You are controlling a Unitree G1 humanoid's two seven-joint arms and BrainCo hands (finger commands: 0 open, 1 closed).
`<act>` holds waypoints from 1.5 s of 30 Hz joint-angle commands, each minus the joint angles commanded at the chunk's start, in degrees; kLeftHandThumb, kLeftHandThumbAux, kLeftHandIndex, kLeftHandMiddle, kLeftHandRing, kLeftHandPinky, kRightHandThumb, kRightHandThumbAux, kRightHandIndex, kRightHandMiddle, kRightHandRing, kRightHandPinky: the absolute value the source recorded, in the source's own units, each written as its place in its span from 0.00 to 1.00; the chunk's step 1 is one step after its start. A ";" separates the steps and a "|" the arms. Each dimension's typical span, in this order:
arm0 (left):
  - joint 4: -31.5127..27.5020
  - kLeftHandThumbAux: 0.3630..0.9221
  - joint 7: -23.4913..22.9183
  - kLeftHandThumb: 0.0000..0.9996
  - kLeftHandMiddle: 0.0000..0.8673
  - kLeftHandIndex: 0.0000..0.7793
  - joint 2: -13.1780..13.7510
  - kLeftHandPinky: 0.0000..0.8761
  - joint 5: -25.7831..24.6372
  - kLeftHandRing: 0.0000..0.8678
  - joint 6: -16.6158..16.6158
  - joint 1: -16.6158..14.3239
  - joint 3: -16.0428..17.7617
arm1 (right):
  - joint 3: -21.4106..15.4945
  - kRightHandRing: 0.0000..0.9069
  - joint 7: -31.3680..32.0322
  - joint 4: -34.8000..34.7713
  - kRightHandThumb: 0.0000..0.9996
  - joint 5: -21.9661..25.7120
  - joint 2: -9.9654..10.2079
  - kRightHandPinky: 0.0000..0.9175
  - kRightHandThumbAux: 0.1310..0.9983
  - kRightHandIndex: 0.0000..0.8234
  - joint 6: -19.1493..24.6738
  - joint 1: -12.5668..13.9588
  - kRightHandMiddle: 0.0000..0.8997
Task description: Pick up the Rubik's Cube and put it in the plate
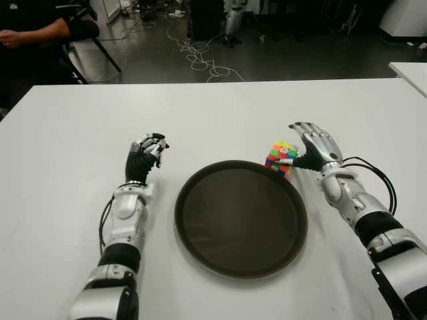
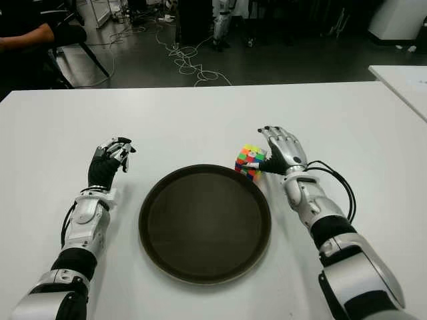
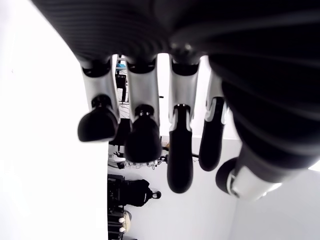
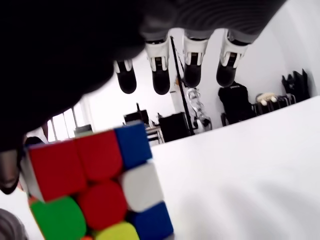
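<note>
The Rubik's Cube (image 1: 281,157) stands on the white table (image 1: 220,113) against the far right rim of the dark round plate (image 1: 240,220), tilted slightly. My right hand (image 1: 312,145) is just to the right of the cube; its thumb reaches the cube's side. In the right wrist view the cube (image 4: 95,190) fills the lower part and the fingers (image 4: 192,70) stretch out straight above it, not wrapped around it. The plate holds nothing. My left hand (image 1: 148,150) shows left of the plate with its fingers (image 3: 145,145) curled and nothing in them.
A person's arm (image 1: 33,30) and a chair show at the back left beyond the table. Cables (image 1: 200,57) lie on the floor behind. A second white table's corner (image 1: 410,73) is at the far right.
</note>
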 joint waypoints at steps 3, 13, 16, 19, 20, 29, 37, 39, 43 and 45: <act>0.20 0.53 0.55 0.86 0.63 0.54 0.05 0.91 0.44 0.89 0.02 -0.10 -0.08 | 0.36 0.00 0.05 1.73 0.00 -0.18 0.30 0.01 0.40 0.00 -0.23 -0.39 0.00; 0.01 0.53 -0.17 0.85 0.62 0.54 -0.39 0.91 -0.54 0.88 -0.02 -0.11 0.26 | 1.64 0.09 0.46 2.37 0.05 -0.77 -0.04 0.11 0.41 0.02 -2.19 -0.67 0.08; -0.14 0.53 -0.05 0.85 0.62 0.53 -0.47 0.91 -0.56 0.88 0.09 -0.04 0.30 | 1.91 0.12 1.12 2.41 0.08 -0.70 -0.11 0.13 0.42 0.03 -2.44 -0.71 0.11; -0.29 0.53 0.25 0.85 0.62 0.53 -0.52 0.90 -0.43 0.88 0.18 0.08 0.28 | 2.31 0.17 2.54 2.60 0.12 -0.71 -0.18 0.19 0.43 0.06 -2.47 -0.87 0.15; -0.25 0.53 0.34 0.85 0.62 0.53 -0.51 0.90 -0.41 0.88 0.21 0.07 0.30 | 2.45 0.18 2.78 2.79 0.13 -0.75 -0.10 0.20 0.44 0.07 -2.38 -0.96 0.16; -0.18 0.53 0.66 0.85 0.62 0.54 -0.71 0.90 -0.75 0.88 0.15 -0.01 0.51 | 3.19 0.27 4.19 4.03 0.21 -0.84 0.17 0.30 0.48 0.12 -2.16 -1.53 0.23; 0.19 0.53 0.71 0.85 0.62 0.54 -0.74 0.90 -0.78 0.88 -0.50 -0.08 0.40 | 3.23 0.29 3.47 4.55 0.23 -0.99 0.13 0.30 0.48 0.14 -2.33 -1.64 0.25; 0.22 0.53 0.65 0.85 0.61 0.54 -0.78 0.90 -0.87 0.87 -0.45 -0.10 0.40 | 3.25 0.30 3.30 4.71 0.23 -1.02 0.12 0.32 0.48 0.14 -2.27 -1.67 0.26; 0.40 0.53 0.74 0.85 0.61 0.54 -0.86 0.90 -0.94 0.87 -0.37 -0.23 0.45 | 2.96 0.31 2.71 5.07 0.23 -0.69 0.21 0.35 0.48 0.14 -2.47 -1.66 0.26; 0.44 0.53 0.87 0.85 0.61 0.54 -0.86 0.90 -0.86 0.88 -0.35 -0.25 0.42 | 2.85 0.32 2.60 5.20 0.24 -0.54 0.23 0.37 0.48 0.14 -2.57 -1.66 0.27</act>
